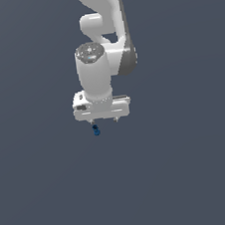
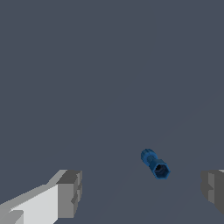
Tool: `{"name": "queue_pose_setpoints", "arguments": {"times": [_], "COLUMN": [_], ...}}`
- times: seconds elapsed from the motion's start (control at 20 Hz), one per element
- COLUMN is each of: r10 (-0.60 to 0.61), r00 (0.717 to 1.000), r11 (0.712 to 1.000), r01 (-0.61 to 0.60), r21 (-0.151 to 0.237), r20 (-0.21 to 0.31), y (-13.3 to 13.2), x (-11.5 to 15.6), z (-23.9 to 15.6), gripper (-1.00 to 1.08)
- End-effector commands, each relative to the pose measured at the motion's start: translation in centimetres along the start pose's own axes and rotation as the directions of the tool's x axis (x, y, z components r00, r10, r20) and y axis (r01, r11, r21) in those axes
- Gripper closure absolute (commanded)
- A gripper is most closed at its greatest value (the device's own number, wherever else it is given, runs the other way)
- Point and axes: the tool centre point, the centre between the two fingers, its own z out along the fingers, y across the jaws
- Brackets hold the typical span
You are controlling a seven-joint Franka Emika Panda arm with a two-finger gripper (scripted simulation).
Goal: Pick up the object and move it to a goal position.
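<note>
The object (image 1: 96, 130) is a tiny bright-blue knobbly piece with darker parts, lying on the dark grey floor. It sits just below the white gripper (image 1: 104, 120), under the finger on the exterior view's left. In the wrist view the object (image 2: 155, 163) lies between the two grey fingertips (image 2: 70, 192) and further out than them, nearer that same finger. The gripper (image 2: 141, 191) is open wide and holds nothing. It does not touch the object.
A plain dark grey floor (image 1: 193, 174) fills both views. The white arm (image 1: 103, 15) rises behind the gripper to the top of the exterior view.
</note>
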Motion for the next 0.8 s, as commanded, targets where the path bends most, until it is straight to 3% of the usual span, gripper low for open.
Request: {"name": "queue_pose_setpoints", "arguments": {"times": [0.0, 0.75], "r10": [-0.012, -0.187], "r00": [1.0, 0.982], "r11": [1.0, 0.982], "r01": [0.012, 0.187], "r21": [0.0, 0.01], "r20": [0.001, 0.005], "y": [0.3, 4.2], "x": [-0.2, -3.1], "z": [0.4, 6.0], "gripper": [-0.92, -0.92]}}
